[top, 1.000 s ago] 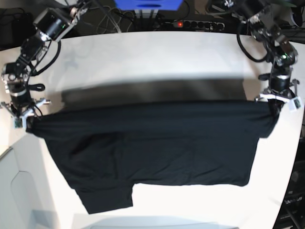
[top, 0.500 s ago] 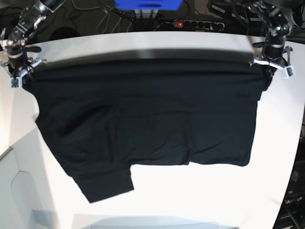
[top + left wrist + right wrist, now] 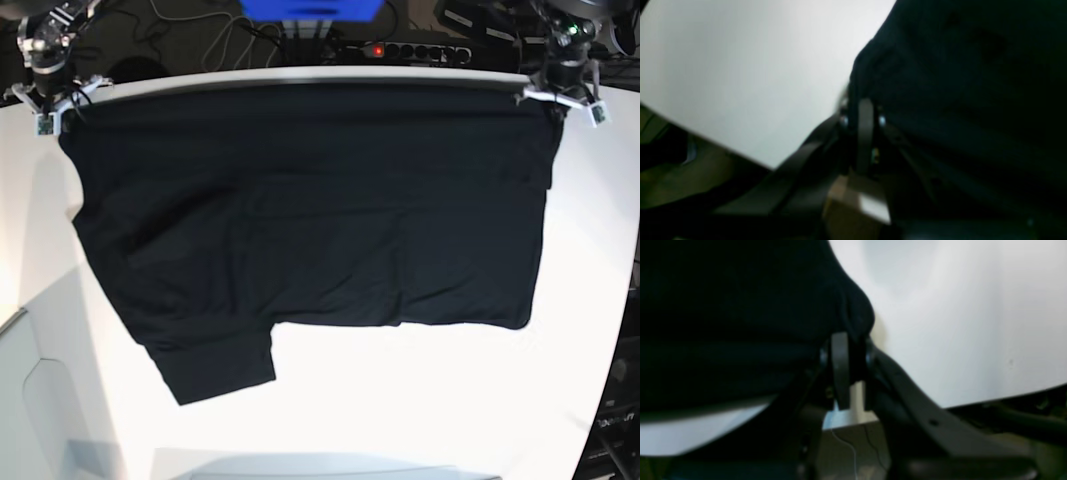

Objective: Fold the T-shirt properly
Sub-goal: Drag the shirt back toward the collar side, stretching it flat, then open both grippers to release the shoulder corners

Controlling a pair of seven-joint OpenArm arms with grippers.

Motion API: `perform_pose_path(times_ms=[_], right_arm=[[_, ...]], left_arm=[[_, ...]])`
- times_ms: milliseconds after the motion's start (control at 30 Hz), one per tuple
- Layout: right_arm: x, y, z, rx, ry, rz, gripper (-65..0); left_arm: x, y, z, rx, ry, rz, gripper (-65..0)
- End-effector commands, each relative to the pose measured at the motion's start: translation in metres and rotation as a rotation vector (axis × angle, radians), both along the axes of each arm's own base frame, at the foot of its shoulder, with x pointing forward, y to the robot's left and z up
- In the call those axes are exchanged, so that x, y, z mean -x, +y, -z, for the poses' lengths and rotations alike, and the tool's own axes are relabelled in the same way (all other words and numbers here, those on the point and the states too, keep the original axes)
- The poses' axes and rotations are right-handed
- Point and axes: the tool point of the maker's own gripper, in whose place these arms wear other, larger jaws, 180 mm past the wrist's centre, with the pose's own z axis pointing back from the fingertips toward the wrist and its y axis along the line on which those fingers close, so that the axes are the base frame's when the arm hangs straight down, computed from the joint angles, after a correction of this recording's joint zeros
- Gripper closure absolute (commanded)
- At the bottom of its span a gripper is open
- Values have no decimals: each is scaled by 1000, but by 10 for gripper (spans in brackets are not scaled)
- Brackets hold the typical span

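Claws [image 3: 556, 103] [image 3: 55, 108] grip T-shirt [image 3: 310, 210] corners, raised.

You are looking at two blurred wrist views: the T-shirt [image 3: 967, 83] is partly filling them as featureless black, hiding any label or print. Cloth is covering the fingertips of the left gripper [image 3: 864, 100] and right gripper [image 3: 849, 336].
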Motion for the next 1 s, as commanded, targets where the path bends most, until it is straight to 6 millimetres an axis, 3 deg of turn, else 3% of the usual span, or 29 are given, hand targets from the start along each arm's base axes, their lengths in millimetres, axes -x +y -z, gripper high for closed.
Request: perform_pose_path(times_ms=[0,200,567,867,967], right_arm=[[-4,-13,-13,48,-39,18,0],[-3,-13,-13,47,-38,18,0],[16,0,-2,16,-4,29,-5],[21,1,-1,15,6,31,-202],[17,-6,-17,43,-38,55,-232]], left_arm=[[4,8,-8,-35,-8,-10,-1],[14,10,-5,-40,19,-12,-1],[9,12,-7,-47,13,-7,-1],[0,-2,-10,-35,-2,96,-9],[0,-2,-11,-36,-5,103,-84]])
